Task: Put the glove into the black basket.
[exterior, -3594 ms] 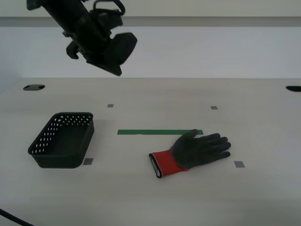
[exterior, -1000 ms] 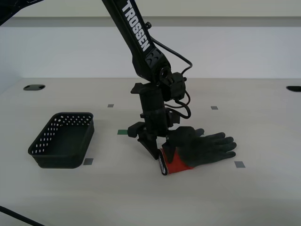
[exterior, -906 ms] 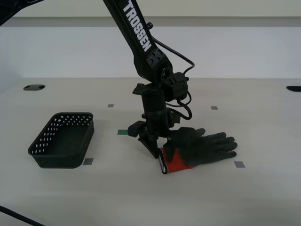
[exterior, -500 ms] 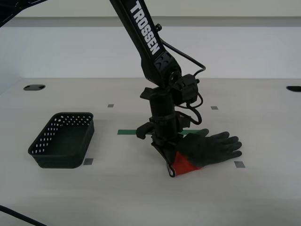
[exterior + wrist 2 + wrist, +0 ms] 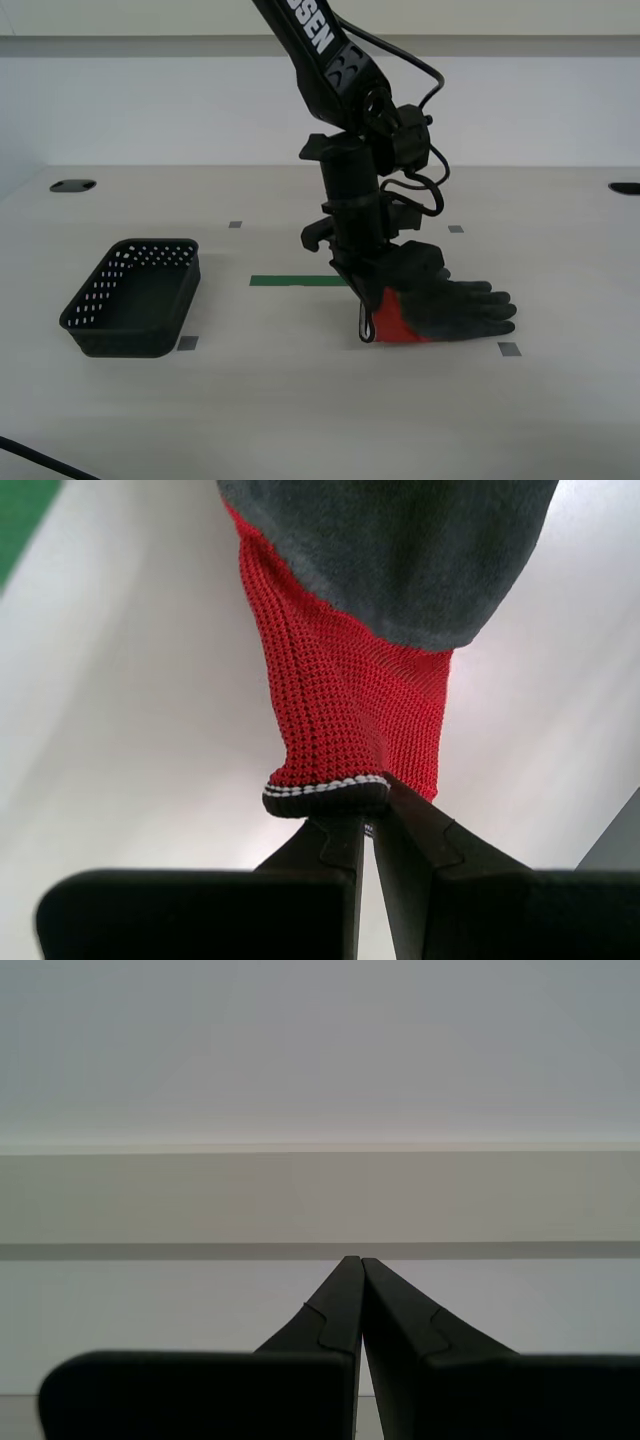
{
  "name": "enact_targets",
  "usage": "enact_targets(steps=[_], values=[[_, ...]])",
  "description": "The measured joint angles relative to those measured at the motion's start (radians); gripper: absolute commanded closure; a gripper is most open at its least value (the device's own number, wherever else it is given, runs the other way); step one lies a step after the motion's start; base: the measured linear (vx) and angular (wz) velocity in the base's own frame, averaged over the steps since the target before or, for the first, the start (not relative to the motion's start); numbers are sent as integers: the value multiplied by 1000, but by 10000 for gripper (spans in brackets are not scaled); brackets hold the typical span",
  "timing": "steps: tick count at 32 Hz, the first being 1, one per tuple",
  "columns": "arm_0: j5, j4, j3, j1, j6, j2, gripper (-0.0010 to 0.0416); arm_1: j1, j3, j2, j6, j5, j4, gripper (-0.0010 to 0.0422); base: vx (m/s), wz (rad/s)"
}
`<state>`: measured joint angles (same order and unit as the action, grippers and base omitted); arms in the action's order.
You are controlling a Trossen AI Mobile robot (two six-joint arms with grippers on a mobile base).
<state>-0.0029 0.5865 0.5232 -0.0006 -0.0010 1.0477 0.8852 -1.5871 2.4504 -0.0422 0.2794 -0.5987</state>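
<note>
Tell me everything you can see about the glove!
The glove has a dark grey coated palm and fingers and a bright red knit cuff edged with a black and white band. My second hand is shut on that cuff edge and holds it up off the pale table. The fingers point toward the exterior view's right and look as if they rest on the table. It is well apart from the black basket, near a green tape strip.

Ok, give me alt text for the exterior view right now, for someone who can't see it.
My second gripper pinches the red cuff of the glove, lifting that end while the dark fingers rest on the table. The black basket sits empty toward the exterior view's left, beside a green tape strip.
</note>
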Motion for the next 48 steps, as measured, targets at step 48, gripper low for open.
enact_targets(steps=[48], values=[[-1,-37,0,0,0,0,405,-519,4,-826,-119,-274,-478,413,0,0]])
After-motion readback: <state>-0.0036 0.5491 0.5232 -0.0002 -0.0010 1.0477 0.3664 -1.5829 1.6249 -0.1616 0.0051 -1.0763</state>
